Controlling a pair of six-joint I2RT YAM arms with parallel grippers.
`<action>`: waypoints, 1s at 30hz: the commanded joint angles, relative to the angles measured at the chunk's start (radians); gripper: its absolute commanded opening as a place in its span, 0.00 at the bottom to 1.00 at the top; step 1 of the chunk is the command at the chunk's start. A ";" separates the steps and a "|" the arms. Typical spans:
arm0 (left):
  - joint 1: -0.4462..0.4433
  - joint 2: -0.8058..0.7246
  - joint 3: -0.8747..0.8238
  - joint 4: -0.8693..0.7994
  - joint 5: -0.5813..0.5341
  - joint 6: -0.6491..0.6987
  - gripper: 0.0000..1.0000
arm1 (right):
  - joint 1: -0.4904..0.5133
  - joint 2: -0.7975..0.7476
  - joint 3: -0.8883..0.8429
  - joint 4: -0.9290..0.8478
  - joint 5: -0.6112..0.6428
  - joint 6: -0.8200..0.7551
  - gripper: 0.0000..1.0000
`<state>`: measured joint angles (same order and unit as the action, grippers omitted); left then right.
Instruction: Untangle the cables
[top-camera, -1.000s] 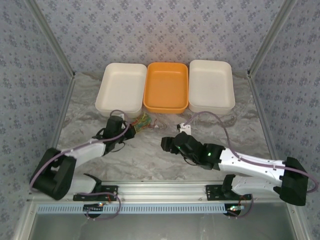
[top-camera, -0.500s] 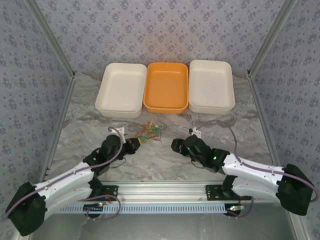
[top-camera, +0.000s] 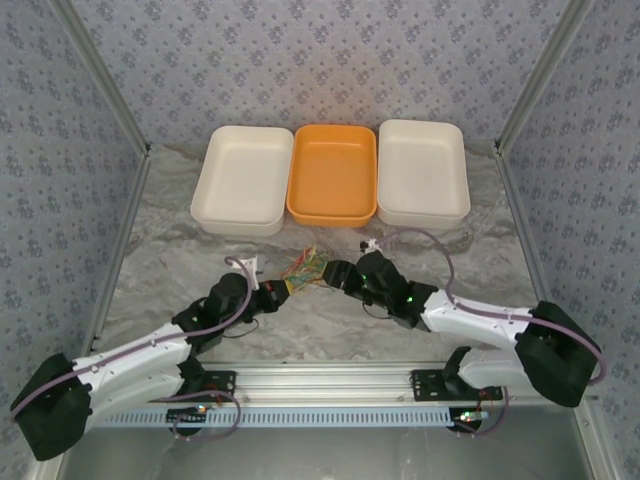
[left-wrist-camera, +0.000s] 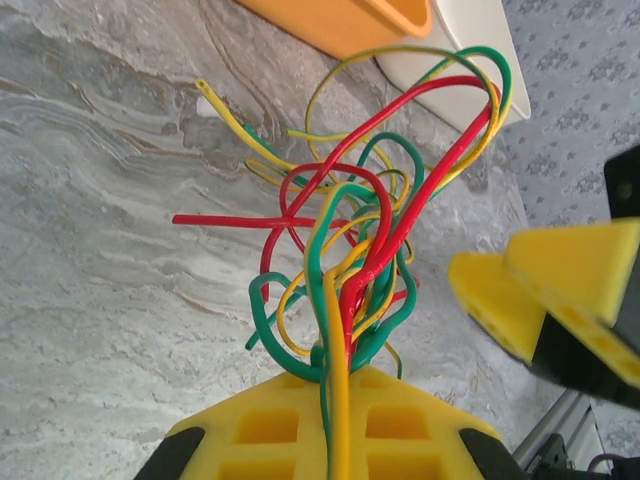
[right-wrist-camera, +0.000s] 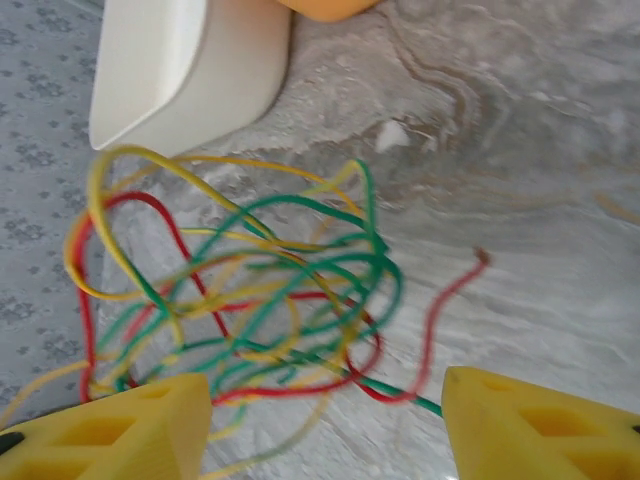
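The cables are a tangled bundle of thin green, red and yellow wires above the marbled table, just in front of the orange tray. My left gripper is shut on one end of the bundle; in the left wrist view the cables fan out from between its yellow fingers. My right gripper stands open at the bundle's right side. In the right wrist view the cables loop between and beyond its spread yellow fingertips, with one green-red strand reaching the right finger.
Three trays line the back of the table: a cream tray on the left, an orange tray in the middle, a cream tray on the right. Papered walls close in both sides.
The left gripper drew back toward the near edge with the bundle, then carried it slightly right. The right gripper swung left and forward up to the bundle, its jaws narrowing a little.
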<state>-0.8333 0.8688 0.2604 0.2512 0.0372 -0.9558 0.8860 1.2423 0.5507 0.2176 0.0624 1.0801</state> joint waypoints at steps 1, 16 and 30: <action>-0.016 0.013 0.051 0.066 0.027 -0.011 0.00 | -0.021 0.057 0.039 0.046 -0.047 -0.026 0.60; -0.069 0.092 0.164 0.017 0.059 0.008 0.00 | -0.074 0.124 0.086 -0.008 0.016 -0.052 0.00; -0.066 -0.121 0.138 -0.141 -0.090 0.003 0.00 | -0.112 -0.275 -0.013 -0.265 0.136 -0.072 0.00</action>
<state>-0.8932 0.7471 0.3851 0.1143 -0.0372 -0.9554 0.7700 0.9749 0.5522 0.0257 0.1844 1.0264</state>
